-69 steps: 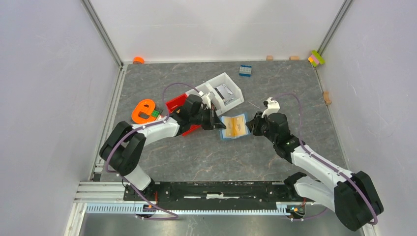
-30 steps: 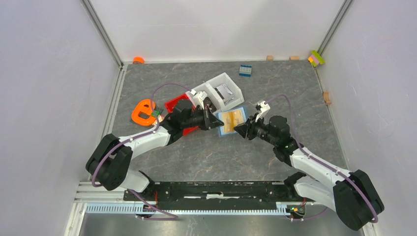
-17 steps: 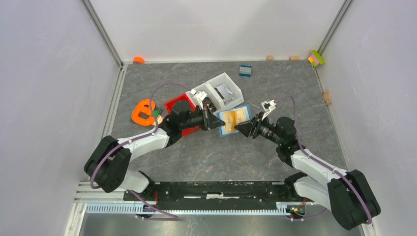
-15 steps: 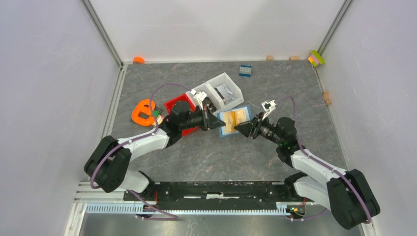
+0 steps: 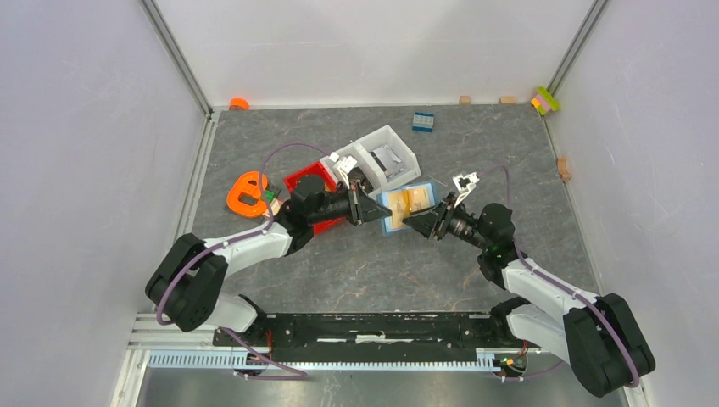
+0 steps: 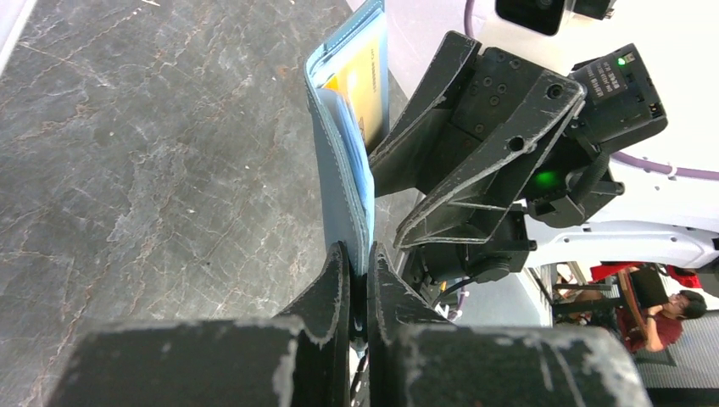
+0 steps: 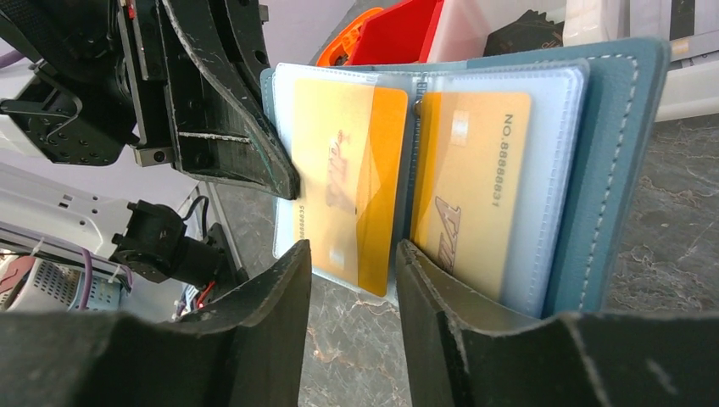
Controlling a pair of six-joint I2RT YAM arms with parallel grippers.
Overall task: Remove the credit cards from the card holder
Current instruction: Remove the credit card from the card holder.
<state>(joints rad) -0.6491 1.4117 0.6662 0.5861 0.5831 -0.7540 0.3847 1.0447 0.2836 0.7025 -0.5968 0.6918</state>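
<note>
Just in front of the white bin point(image 5: 383, 155), the card holder point(image 5: 404, 206) stands open on edge. The left gripper point(image 6: 360, 271), below the bin's left half, is clamped on the holder's edge. The right gripper point(image 7: 352, 254), farther from the bin, has its jaws apart at the holder's lower edge. Both credit cards point(image 7: 470, 195) sit in the holder's clear sleeves.

Fixed overhead view, downward; two close wrist views from opposite sides of the card holder point(image 7: 610, 153).

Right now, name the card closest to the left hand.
The deeper-orange card, beside the card holder edge the left hand clamps; the paler card lies farther away.
</note>
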